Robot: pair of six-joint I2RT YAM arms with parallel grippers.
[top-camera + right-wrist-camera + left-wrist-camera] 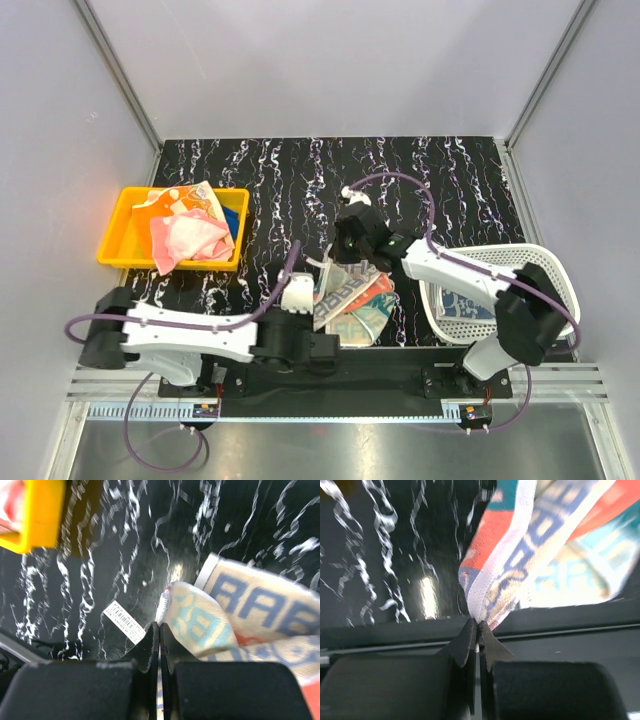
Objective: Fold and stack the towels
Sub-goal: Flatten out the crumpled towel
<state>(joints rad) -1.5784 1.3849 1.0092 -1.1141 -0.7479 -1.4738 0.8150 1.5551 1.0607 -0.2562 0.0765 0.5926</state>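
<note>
At the near middle of the black marbled table, I am pinching the cartoon-printed orange, teal and white cloth towel with both hands. My left gripper is clamping its near hem, and my right gripper, jaws shut, seems to be nipping a far fold. Pulling from here, I am risking the thin hem slipping free or the bunched layers creasing crookedly. Only the overhead view is showing the whole yellow plastic tray with towels far left and the white mesh basket right, while only the wrist views are showing jaws meeting fabric.
</note>
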